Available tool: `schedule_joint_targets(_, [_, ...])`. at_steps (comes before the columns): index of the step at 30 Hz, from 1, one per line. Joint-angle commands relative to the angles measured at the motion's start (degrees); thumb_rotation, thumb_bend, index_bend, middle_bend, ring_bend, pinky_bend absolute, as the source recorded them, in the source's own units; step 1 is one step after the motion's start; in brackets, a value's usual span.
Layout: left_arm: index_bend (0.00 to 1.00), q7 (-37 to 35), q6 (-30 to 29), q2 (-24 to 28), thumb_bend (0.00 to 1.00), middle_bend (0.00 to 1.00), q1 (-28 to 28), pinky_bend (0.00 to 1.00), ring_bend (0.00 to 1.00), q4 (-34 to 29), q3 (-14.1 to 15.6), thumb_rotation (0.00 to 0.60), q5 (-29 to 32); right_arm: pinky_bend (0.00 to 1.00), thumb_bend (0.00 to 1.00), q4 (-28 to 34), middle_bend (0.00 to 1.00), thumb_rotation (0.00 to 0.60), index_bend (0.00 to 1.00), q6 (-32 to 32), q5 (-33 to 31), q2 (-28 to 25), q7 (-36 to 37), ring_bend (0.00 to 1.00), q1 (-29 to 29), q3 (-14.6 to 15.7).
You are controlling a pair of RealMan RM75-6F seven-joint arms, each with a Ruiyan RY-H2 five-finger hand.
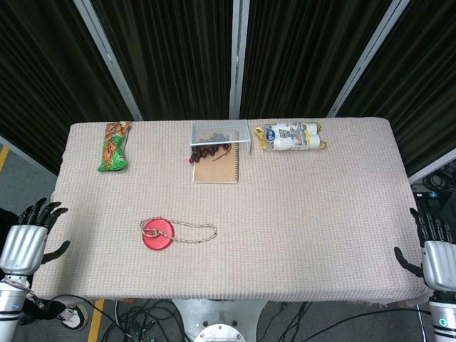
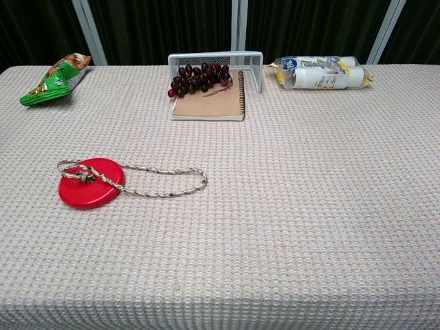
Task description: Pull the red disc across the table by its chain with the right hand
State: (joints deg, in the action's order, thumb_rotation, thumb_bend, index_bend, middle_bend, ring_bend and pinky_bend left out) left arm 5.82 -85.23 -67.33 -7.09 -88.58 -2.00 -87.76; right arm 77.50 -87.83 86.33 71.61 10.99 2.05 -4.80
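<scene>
The red disc [image 1: 157, 234] [image 2: 90, 182] lies flat on the front left part of the table. Its chain [image 1: 192, 231] [image 2: 161, 181] is knotted at the disc's middle and runs in a loop to the right of it. My right hand [image 1: 432, 246] hangs off the table's right front corner, fingers apart and holding nothing, far from the chain. My left hand [image 1: 27, 236] is beside the left front corner, also open and empty. Neither hand shows in the chest view.
At the back stand a green snack bag [image 1: 113, 146], a white wire basket [image 1: 219, 135] with dark grapes [image 1: 206, 152], a brown spiral notebook [image 1: 216, 169] and a white packet [image 1: 291, 137]. Cables lie on the floor below the front edge.
</scene>
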Motion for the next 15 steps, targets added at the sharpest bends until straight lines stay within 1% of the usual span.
schedule_joint_targets(1, [0.22, 0.2, -0.3, -0.2, 0.21, 0.16, 0.2, 0.17, 0.07, 0.3, 0.2, 0.600, -0.3, 0.00, 0.22, 0.4, 0.00, 0.600, 0.00, 0.5, 1.2, -0.3, -0.7, 0.00, 0.8, 0.4])
schedule_joint_targets(4, [0.22, 0.0, -0.4, -0.6, 0.21, 0.16, 0.4, 0.17, 0.07, 0.7, 0.2, 0.600, -0.1, 0.00, 0.22, 1.2, 0.01, 0.600, 0.00, 1.5, 2.5, -0.9, -1.7, 0.00, 2.1, 0.5])
schedule_joint_targets(7, [0.22, -0.1, 0.1, -0.8, 0.21, 0.16, 0.2, 0.17, 0.07, 0.9, 0.3, 0.600, -0.1, 0.00, 0.22, 3.4, 0.03, 0.600, 0.00, 3.5, 4.3, -1.7, -3.0, 0.00, 4.3, 0.6])
schedule_joint_targets(10, [0.22, -0.2, 0.3, -0.8, 0.21, 0.16, 0.0, 0.17, 0.07, 1.0, 0.3, 0.600, -0.2, 0.00, 0.21, 6.3, 0.05, 0.600, 0.00, 6.5, 6.9, -2.7, -5.2, 0.00, 7.4, 0.9])
schedule_joint_targets(15, [0.22, -0.3, -0.1, -0.6, 0.21, 0.16, 0.2, 0.17, 0.07, 0.8, 0.3, 0.600, -0.1, 0.00, 0.21, 12.3, 0.06, 0.600, 0.00, 13.9, 10.3, -3.5, -12.2, 0.00, 14.0, 0.4])
